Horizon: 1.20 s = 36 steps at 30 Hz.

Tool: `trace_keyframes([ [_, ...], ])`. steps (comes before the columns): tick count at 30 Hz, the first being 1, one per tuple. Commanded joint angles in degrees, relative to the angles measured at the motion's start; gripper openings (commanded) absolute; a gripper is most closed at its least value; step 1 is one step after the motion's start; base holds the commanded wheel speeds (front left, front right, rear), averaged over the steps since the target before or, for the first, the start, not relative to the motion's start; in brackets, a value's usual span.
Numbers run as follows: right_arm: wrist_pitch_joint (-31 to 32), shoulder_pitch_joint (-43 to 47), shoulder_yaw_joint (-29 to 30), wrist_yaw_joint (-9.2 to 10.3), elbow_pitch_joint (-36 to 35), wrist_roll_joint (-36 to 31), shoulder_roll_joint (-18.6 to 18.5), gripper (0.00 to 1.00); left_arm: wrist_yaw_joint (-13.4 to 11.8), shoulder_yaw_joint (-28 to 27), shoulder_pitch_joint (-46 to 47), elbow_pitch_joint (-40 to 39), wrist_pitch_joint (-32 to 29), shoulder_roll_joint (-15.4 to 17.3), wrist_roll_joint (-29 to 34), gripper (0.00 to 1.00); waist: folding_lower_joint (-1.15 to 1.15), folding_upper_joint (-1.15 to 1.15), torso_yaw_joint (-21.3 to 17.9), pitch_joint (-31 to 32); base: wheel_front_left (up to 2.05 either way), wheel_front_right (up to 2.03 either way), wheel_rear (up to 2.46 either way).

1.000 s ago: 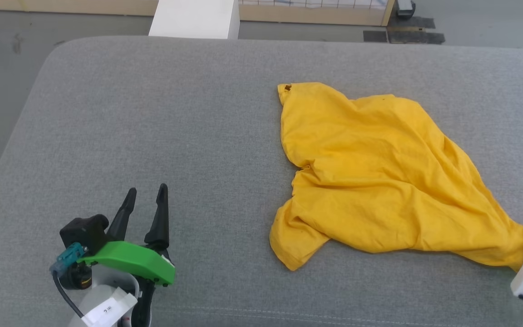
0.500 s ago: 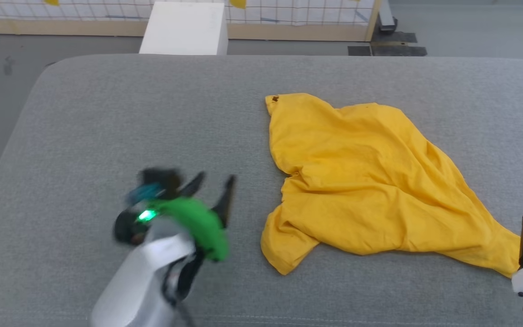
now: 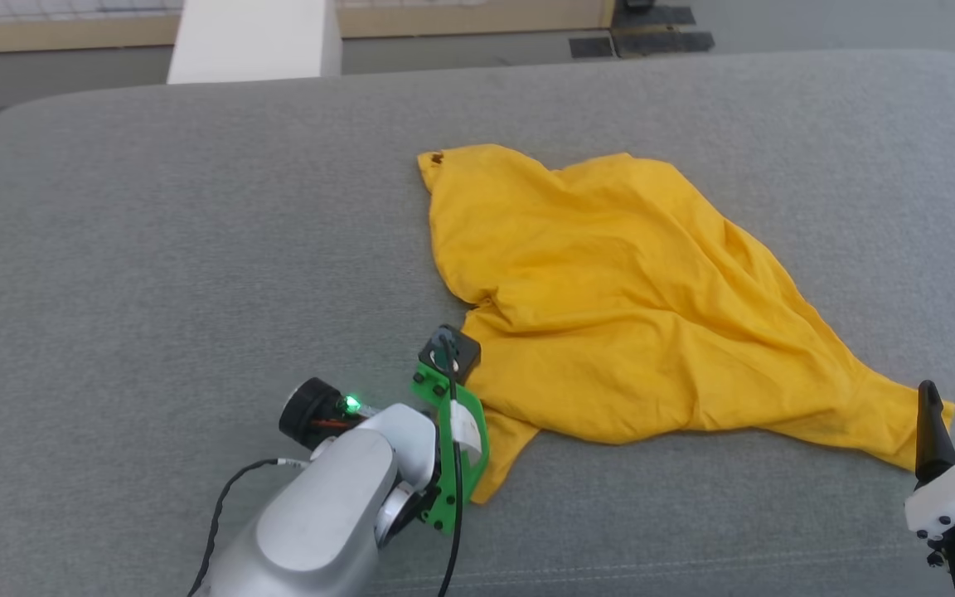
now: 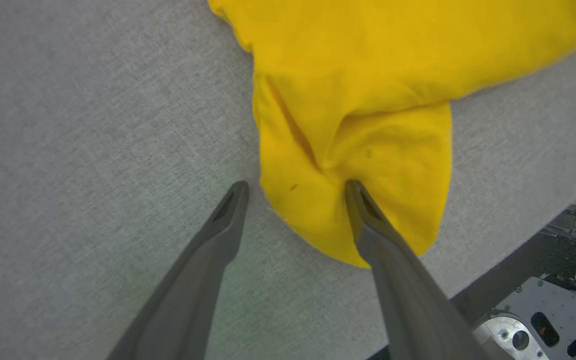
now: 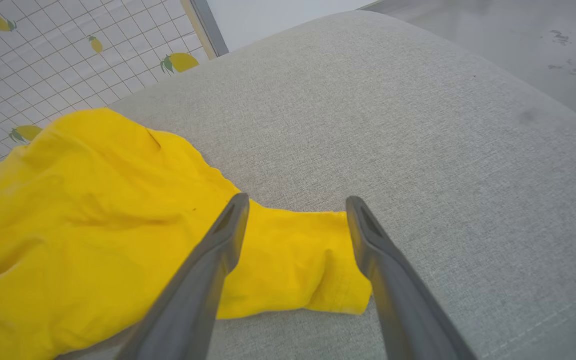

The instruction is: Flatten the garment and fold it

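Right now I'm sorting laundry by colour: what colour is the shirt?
The shirt is plain yellow-orange, no print showing; the head view shows it best.

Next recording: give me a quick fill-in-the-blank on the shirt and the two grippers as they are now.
1. The garment lies crumpled on the grey cushion, and its colour is ____.
2. In the left wrist view, the left gripper straddles the garment's edge with its jaws ____.
3. The right gripper, jaws apart at the garment's other end, grips ____.
4. Beyond the cushion's far edge stands a ____ box.

Missing words: yellow; open; nothing; white.
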State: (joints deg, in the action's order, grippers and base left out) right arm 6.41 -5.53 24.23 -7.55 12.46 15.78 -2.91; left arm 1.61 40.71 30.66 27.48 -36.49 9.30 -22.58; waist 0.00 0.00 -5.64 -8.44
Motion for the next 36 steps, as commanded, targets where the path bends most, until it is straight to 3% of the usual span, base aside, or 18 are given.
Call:
trace_keyframes([
  [1,-0.7,0.8,-0.1,0.06,0.3,0.2,0.0,1.0,0.6,0.5,0.7,0.9,-0.5,0.1,0.4,1.0,0.0,0.0,-1.5,-1.5,0.0,0.0,0.0],
  [2,-0.9,0.9,-0.2,0.06,0.5,0.2,0.0,1.0,0.9,0.9,0.5,1.6,-0.8,0.1,0.2,1.0,0.0,0.0,-1.7,-1.6,0.0,0.0,0.0],
  [3,-1.1,1.0,-0.3,0.06,0.8,0.3,0.0,1.0,1.4,1.4,0.3,2.3,-1.2,0.3,0.3,0.93,0.0,0.0,-1.8,-1.7,0.0,0.0,0.0],
  [4,-1.3,1.1,-0.4,0.06,0.9,0.3,0.0,1.0,1.8,1.6,0.1,2.8,-1.4,0.5,0.1,0.79,0.0,0.0,-1.9,-1.7,0.0,0.0,0.0],
  [5,-1.5,1.2,-0.4,0.06,1.1,0.3,0.0,1.0,2.0,1.3,0.0,3.1,-1.1,0.6,-0.5,0.25,0.0,0.0,-1.9,-1.7,0.0,0.0,0.0],
  [6,-1.7,1.3,-0.4,0.06,1.3,0.4,0.0,1.0,2.1,0.9,-0.1,3.3,-0.5,0.7,-1.0,0.0,0.0,0.0,-1.7,-1.6,0.0,0.0,0.0],
  [12,-2.4,2.1,0.2,0.06,2.7,-0.4,0.0,1.0,-0.2,-7.0,1.8,1.1,6.0,1.0,-6.2,0.0,0.0,0.0,1.3,0.0,0.0,0.0,0.0],
  [17,-2.2,2.0,-0.4,0.06,3.4,-1.1,0.0,1.0,-4.7,-15.9,3.6,-1.3,10.4,4.9,-9.5,0.0,0.0,0.0,4.0,1.7,0.0,0.0,0.0],
  [22,-1.8,1.1,-2.6,0.06,3.7,-1.1,0.0,1.0,-9.5,-23.3,-0.3,0.5,10.5,9.0,-13.6,0.0,0.0,0.0,5.0,2.1,0.0,0.0,0.0],
  [26,-1.6,0.8,-3.3,0.06,3.6,-1.2,0.0,1.0,-10.8,-25.7,-5.0,2.7,8.7,9.8,-16.6,0.0,0.0,0.0,5.6,2.0,0.0,0.0,0.0],
  [27,-1.5,0.8,-3.5,0.06,3.5,-1.3,0.0,1.0,-11.0,-26.6,-5.9,2.6,9.1,9.4,-17.6,0.21,0.0,0.0,5.7,1.9,0.0,0.0,0.0],
  [28,-1.4,0.8,-3.6,0.06,3.5,-1.5,0.0,1.0,-11.1,-27.4,-6.4,2.3,9.7,9.1,-18.4,0.98,0.0,0.0,5.8,2.0,0.0,0.0,0.0],
  [31,-0.9,0.1,-4.6,0.06,2.7,-2.0,0.0,1.0,-11.1,-31.0,-7.6,-0.7,14.2,8.6,-20.8,1.0,0.0,0.0,6.0,2.2,0.0,0.0,0.0],
  [36,1.6,-2.4,-7.2,0.06,0.9,-3.0,0.0,1.0,-11.9,-35.4,-11.7,-8.0,28.5,10.8,-17.7,1.0,0.0,0.0,6.5,2.4,0.0,0.0,0.0],
])
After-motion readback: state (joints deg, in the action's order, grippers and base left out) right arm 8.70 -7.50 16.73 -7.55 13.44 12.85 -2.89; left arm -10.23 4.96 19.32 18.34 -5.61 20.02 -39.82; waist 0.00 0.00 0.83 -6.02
